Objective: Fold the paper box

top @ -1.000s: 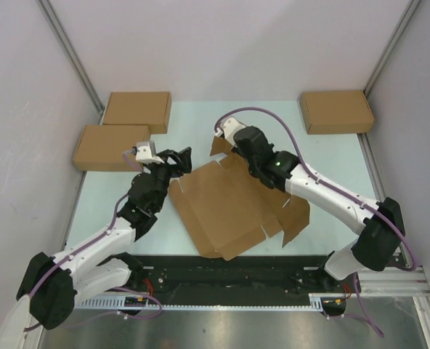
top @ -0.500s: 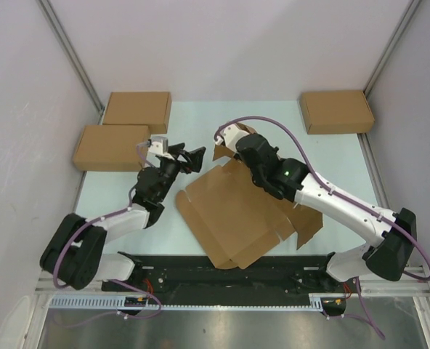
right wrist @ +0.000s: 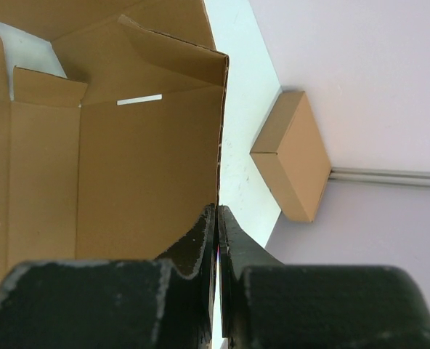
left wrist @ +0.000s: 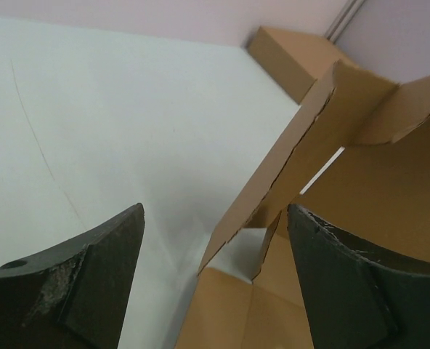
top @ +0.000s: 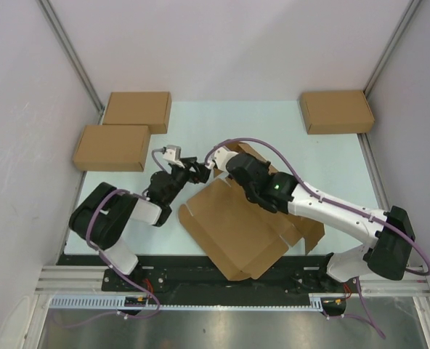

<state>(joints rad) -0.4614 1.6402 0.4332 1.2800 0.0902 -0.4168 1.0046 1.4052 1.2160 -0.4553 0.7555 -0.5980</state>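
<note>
From above, the paper box (top: 233, 225) lies mostly flat and opened out on the surface (top: 200, 123), between my two arms, with its far flap (top: 245, 152) lifted. My right pincer (top: 226, 161) is on that flap; my left pincer (top: 195, 171) hovers just beside it, touching nothing that I can see. I count one die-cut paper box, three closed boxes (top: 136, 111) at the back edges (two on the left, one on the right), and two arms.

From my left wrist, the left pincer (left wrist: 215, 214) stands wide open and empty, with the raised flap's edge (left wrist: 287, 167) slanting through the gap between the fingers (left wrist: 91, 283). To do this fold well, I judge I should slide in until the flap sits deep between the pads, close squarely across it, then bend along the crease rather than across the corrugation.

From my right wrist, the right pincer (right wrist: 216, 212) is closed tight on the thin upright edge of a box wall (right wrist: 128, 167), holding it steady. I think it should hold firm so the sheet cannot skid while the left works. One closed box (right wrist: 291, 156) shows beyond.
</note>
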